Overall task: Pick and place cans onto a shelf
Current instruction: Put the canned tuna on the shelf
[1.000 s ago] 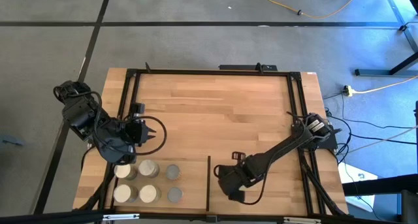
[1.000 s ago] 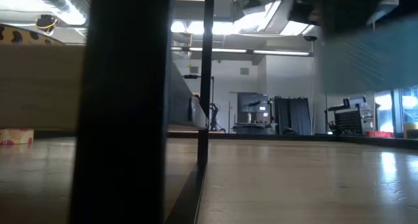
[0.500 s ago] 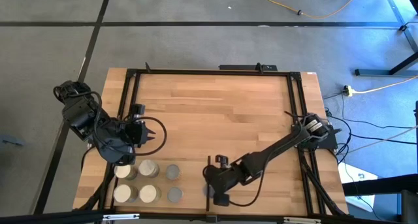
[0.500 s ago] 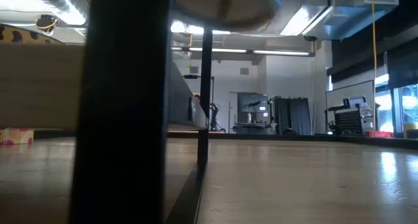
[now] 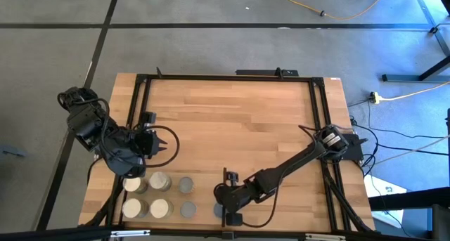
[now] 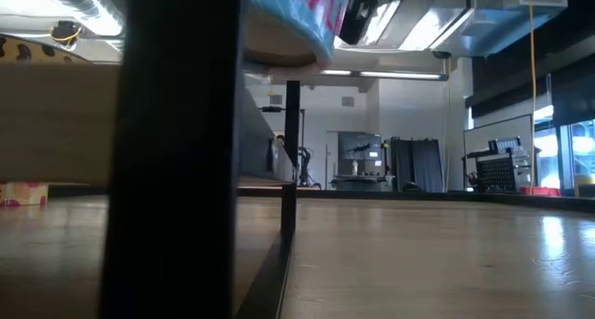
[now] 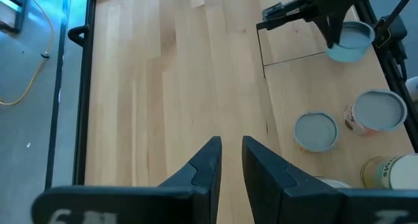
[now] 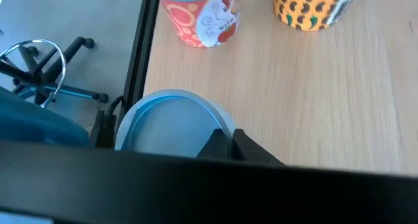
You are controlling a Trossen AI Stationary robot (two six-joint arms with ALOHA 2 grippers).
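Carrying a blue can (image 7: 349, 42), clamped right jaws (image 5: 223, 211) crossed over the divider (image 5: 224, 178).

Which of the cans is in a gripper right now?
The blue can held off the wood by the right gripper, just past the black divider; the other six stand in rows.

Six short round metal cans (image 5: 159, 194) sit in two rows on the flat wooden shelf (image 5: 204, 197) at the near left corner of the wooden counter (image 5: 232, 114). The thin black upright divider (image 5: 224, 187) runs along the shelf's right edge. A seventh can (image 5: 219, 210) hangs over that divider, raised above the counter.
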